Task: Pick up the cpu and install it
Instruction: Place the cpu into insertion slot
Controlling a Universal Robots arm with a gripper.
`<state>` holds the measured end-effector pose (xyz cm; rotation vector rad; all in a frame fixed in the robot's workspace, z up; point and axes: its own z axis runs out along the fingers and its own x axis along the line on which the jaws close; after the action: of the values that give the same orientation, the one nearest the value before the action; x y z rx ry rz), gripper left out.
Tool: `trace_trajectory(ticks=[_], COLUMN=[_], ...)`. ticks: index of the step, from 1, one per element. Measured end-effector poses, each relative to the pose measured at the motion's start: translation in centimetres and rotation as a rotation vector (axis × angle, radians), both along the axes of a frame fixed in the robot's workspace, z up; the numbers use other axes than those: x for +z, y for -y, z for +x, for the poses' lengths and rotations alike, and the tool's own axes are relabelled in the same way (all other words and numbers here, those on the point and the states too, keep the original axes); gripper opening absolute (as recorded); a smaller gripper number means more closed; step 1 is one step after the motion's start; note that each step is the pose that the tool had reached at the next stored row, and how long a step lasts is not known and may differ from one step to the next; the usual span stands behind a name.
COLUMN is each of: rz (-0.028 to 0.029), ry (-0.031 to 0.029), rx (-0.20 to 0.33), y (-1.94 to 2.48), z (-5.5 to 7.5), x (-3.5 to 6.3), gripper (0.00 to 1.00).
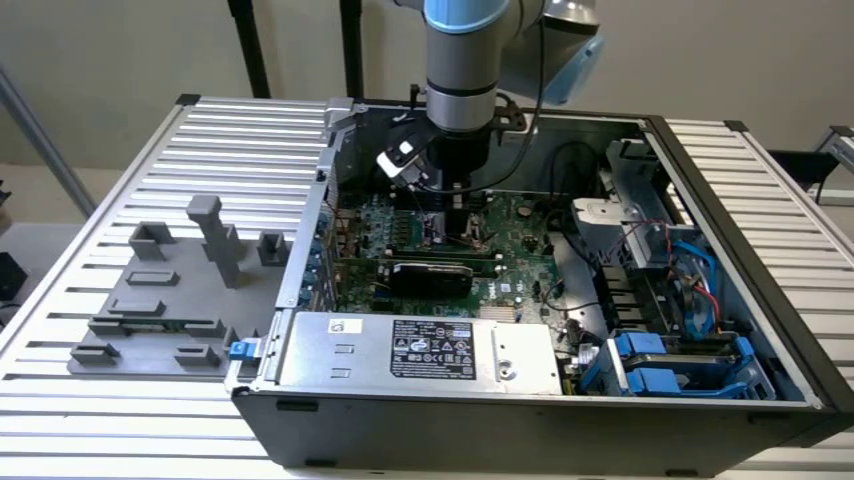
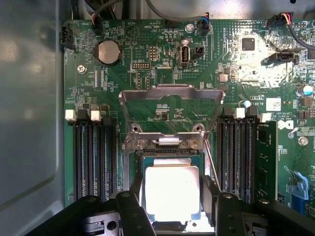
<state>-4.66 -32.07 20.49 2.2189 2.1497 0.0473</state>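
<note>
Wrist view, flat silver sq. cpu (image 2: pixel 171 191)

The end effector (image 2: pixel 173 199) grips the cpu (image 2: pixel 171 189) over the socket (image 2: pixel 170 156) — load plate (image 2: pixel 170 91) open.

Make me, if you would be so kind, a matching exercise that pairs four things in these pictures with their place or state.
1. cpu
2. load plate
3. coin battery
4. grey blocks

A. hinged up, open
B. on the slatted table, outside the case
C. round, on the green board
D. silvery square at the socket

Pairs: 1-D, 2-A, 3-C, 4-B
</note>
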Motion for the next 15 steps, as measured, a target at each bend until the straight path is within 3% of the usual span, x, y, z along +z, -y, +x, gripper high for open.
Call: trace_trajectory(ticks=[5, 15], rz=[-0.0078, -0.0119], ry=[-0.0001, -0.0002], rx=[0.000, -0.002], y=[-0.21, -0.30], z=[0.00, -0.01], x=[-0.17, -0.60], gripper=[0.55, 0.55])
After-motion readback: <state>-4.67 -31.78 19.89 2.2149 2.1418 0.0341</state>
